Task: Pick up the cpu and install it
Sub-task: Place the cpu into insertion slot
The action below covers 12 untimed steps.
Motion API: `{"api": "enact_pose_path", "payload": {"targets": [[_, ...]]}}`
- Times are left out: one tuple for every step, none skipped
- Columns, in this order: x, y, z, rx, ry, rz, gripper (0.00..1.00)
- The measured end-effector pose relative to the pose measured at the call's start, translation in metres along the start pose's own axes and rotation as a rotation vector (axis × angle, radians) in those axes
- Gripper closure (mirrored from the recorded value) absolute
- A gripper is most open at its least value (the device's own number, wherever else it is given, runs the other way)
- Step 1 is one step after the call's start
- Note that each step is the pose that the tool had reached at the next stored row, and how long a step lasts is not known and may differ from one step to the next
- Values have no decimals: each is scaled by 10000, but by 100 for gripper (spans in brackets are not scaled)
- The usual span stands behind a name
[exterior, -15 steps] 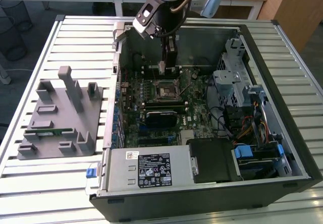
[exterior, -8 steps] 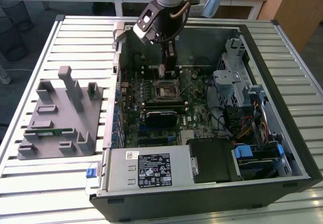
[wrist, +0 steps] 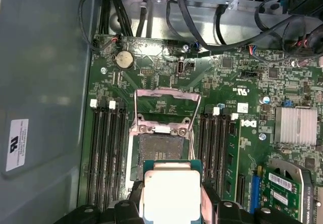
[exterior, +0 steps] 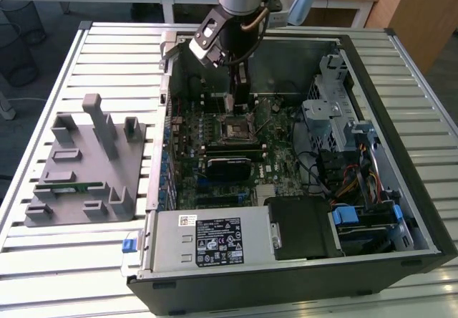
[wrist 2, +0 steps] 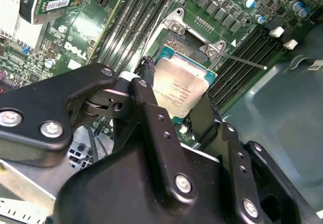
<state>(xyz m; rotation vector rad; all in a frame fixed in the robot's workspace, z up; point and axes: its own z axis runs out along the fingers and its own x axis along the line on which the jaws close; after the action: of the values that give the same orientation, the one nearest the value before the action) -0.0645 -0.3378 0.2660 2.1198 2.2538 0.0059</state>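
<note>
Overhead, a robot arm is seen reaching down into an open desktop computer case (exterior: 418, 210), which is laid flat on a slatted metal table (exterior: 71, 268). The gripper (exterior: 232, 104) is lowered over the middle of the green motherboard (exterior: 187, 162).

In both wrist views the black fingers (wrist 2: 151, 115) are clamped against two opposite edges of the cpu (wrist 2: 179, 89), so the silvery square chip is gripped between them with its metal top facing up. The cpu is held just over the cpu socket (wrist: 159, 148) and is not seated in it: in the first wrist view part of the socket's dark contact field is left uncovered beyond the chip's edge. The socket's metal load plate (wrist: 166, 108) is swung open and stands clear of the chip. Rows of black memory slots (wrist: 106, 148) are set on either side of the socket.

At the exterior view's left, close beside the case, a grey fixture (exterior: 79, 157) is placed on the table, and a narrow green memory stick (exterior: 69, 186) is lodged in it.
</note>
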Motion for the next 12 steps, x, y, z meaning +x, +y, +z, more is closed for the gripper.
{"api": "enact_pose_path", "payload": {"targets": [[1,20,86,0,4,1,47],[2,26,100,0,4,2,47],[2,30,115,0,4,2,47],[3,34,131,0,4,2,47],[4,36,147,0,4,2,47],[5,38,164,-1,5,2,47],[6,40,180,-1,5,2,47],[8,42,197,-1,5,2,47],[11,42,213,-1,5,3,47],[16,43,231,-1,5,3,47],[24,44,250,-1,4,2,47],[31,43,267,0,3,2,47]]}}
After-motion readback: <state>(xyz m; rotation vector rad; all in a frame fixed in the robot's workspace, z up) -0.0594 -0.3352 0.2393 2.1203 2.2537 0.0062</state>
